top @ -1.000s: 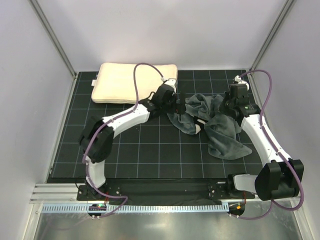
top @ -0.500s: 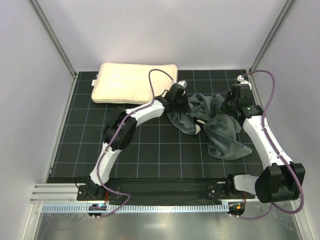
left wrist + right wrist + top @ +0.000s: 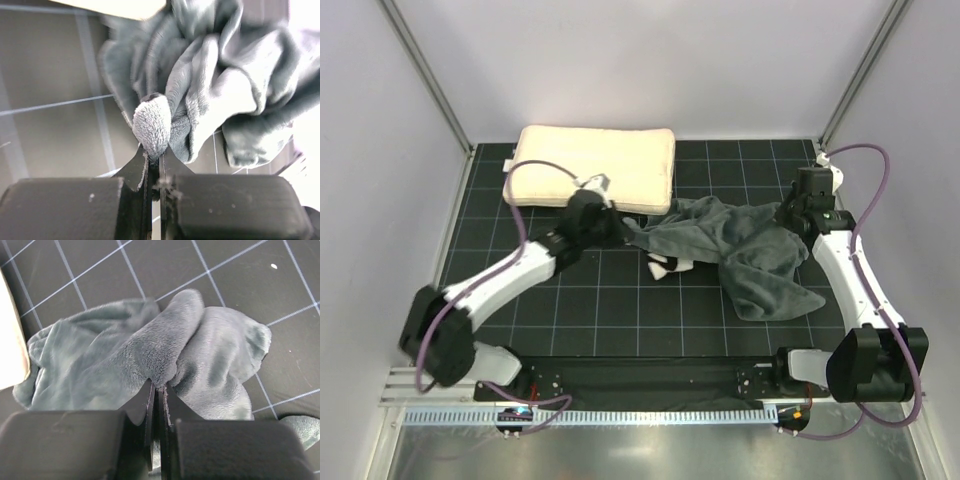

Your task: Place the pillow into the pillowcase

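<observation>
since both of our grippers pinch plush grey folds at its opposite ends, the pillowcase (image 3: 745,250) lies drawn out in a rumpled band just in front of the pillow (image 3: 590,165). its left end is just beside the pillow's near right corner, and we cannot tell whether the two touch. our left gripper (image 3: 152,159) has its jaws pressed together on a small nub of grey pile close to that corner. our right gripper (image 3: 159,387) clamps a thicker ridge of fabric well to the right of the pillow. we judge these two holds are meant to spread the sleeve so its mouth can face the pillow. a scrap of zebra lining (image 3: 665,267) shows in front of the pillow's right end, which suggests the case is twisted and its opening not yet found. the pillow rests flat at the back of the mat (image 3: 570,300), outside the case, and neither gripper holds it.
</observation>
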Tool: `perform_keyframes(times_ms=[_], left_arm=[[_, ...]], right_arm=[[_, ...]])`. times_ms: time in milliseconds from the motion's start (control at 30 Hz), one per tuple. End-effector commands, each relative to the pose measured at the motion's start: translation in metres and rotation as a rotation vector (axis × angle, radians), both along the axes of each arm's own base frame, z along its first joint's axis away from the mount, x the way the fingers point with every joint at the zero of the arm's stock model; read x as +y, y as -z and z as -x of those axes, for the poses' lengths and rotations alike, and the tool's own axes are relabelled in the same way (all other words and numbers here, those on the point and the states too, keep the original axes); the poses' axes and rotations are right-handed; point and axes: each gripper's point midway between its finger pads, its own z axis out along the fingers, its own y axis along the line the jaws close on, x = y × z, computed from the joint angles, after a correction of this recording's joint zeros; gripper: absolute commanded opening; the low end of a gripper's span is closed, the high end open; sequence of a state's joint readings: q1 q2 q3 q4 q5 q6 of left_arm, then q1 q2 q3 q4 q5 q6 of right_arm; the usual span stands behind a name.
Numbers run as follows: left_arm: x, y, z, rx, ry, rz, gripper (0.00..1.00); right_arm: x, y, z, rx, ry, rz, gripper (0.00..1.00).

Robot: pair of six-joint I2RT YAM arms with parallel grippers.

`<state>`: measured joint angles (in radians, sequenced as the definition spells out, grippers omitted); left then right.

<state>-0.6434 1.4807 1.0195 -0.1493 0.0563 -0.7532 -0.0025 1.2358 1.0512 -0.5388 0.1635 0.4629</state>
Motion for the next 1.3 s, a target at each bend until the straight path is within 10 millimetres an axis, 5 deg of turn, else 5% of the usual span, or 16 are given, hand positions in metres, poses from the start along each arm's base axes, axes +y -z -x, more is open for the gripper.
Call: perform_keyframes(times_ms=[0,100,133,300,333,533,633,800,1100,1200,1267], left_arm=[[0.055,0.006,0.025,0.020,-0.106,-0.066,0.00],[0.090,-0.013,0.044,0.019,-0.150,0.026,0.00],[0.113,-0.015,0.046,0.028,-0.219,0.083,0.00],[0.165,-0.040,0.059,-0.029,-0.347,0.062,0.00],[0.174,-0.052,0.063,-0.065,-0.370,0.051,0.00],[0.225,-0.052,0.076,-0.080,-0.579,-0.078,0.00],[0.248,-0.049,0.083,-0.058,-0.701,-0.105,0.00],[0.258,-0.037,0.098,-0.034,-0.805,-0.041,0.00],[0.269,-0.044,0.107,-0.088,-0.859,-0.023,0.01],[0.267,-0.047,0.107,-0.103,-0.847,-0.012,0.00],[0.269,-0.051,0.108,-0.120,-0.845,-0.015,0.00]], right_arm=[[-0.013,-0.002,-0.008,-0.023,0.077,-0.014,0.09],[-0.014,0.009,-0.008,-0.001,0.089,-0.022,0.12],[-0.013,0.011,-0.007,0.006,0.091,-0.026,0.18],[0.004,0.027,-0.007,0.038,0.016,-0.092,0.50],[0.007,0.029,-0.006,0.043,0.005,-0.101,0.67],[0.012,0.051,0.008,0.101,-0.026,-0.115,0.74],[0.002,0.067,0.022,0.142,0.049,-0.089,0.85],[-0.031,0.086,0.033,0.212,0.230,0.012,0.95],[-0.010,0.126,0.024,0.276,0.238,-0.138,0.90],[-0.008,0.137,0.026,0.288,0.248,-0.152,0.83],[-0.008,0.143,0.026,0.302,0.250,-0.152,0.65]])
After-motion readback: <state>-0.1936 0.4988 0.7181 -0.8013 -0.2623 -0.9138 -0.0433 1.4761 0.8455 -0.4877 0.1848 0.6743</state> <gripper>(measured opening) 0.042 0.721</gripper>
